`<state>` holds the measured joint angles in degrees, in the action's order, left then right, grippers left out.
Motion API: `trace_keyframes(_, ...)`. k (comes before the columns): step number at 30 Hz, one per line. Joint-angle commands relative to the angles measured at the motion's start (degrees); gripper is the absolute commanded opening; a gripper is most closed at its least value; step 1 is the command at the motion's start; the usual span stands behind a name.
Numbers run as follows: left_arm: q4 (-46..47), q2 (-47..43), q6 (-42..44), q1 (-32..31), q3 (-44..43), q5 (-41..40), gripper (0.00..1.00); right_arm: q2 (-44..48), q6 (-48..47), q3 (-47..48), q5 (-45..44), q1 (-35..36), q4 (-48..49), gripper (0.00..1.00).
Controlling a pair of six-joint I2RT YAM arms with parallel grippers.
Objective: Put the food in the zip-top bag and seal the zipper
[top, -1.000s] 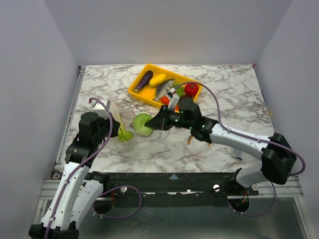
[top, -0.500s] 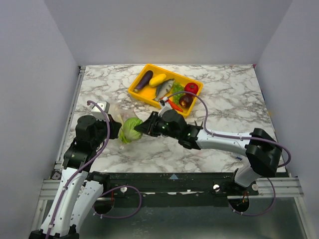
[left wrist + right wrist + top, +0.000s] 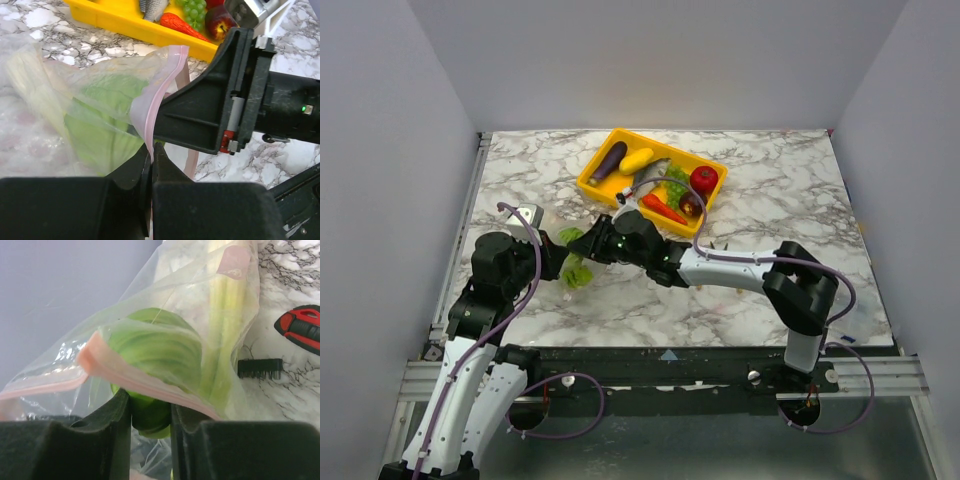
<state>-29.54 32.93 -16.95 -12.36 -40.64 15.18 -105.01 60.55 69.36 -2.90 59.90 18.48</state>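
1. Left hand [image 3: 151, 152]: closed. Its fingers pinch the pink zipper [image 3: 161, 82] at the mouth edge of the zip-top bag [image 3: 55, 75]. The bag sits at the left side of the marble tabletop [image 3: 780, 170], just ahead of this hand.
2. Bag contents: the green lettuce [image 3: 155, 347] sits in the mouth, with most of its body seen through the clear film. The pale green-white leek [image 3: 225, 315] lies lengthwise beside it, deeper in the bag.
3. Right hand [image 3: 150, 407]: reaches across from the right and meets the bag mouth opposite the left hand. Its two fingers flank the near end of the lettuce, which fills the gap between them and touches both, but the hand is opening to let go of the lettuce. The zipper strip drapes across the lettuce just above the fingers.
4. Beyond the bag, on the tabletop: a red-and-black pocket knife [image 3: 302, 327] and a short black ridged strip [image 3: 257, 368], both clear of the bag.
5. Far centre: a yellow tray [image 3: 125, 22] holds the remaining food, namely the purple eggplant [image 3: 608, 162], yellow squash [image 3: 636, 160], grey fish [image 3: 650, 174], red tomato [image 3: 704, 180], orange-red carrot, green grapes and dark red onion [image 3: 691, 206].
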Motion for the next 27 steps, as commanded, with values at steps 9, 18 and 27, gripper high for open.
trace_keyframes(9,3.24,-1.34,0.25,0.32,0.56,3.11,0.0,-8.79,1.26,7.61,5.52,0.11,2.87,0.61)
trace_keyframes(18,2.82,-1.17,0.34,0.41,0.43,2.32,0.0,-3.68,-0.59,2.87,3.95,-0.06,0.94,0.88)
trace_keyframes(27,2.56,-1.21,0.44,0.41,0.56,1.78,0.0,0.18,-4.7,4.07,4.39,-0.2,-4.02,0.87)
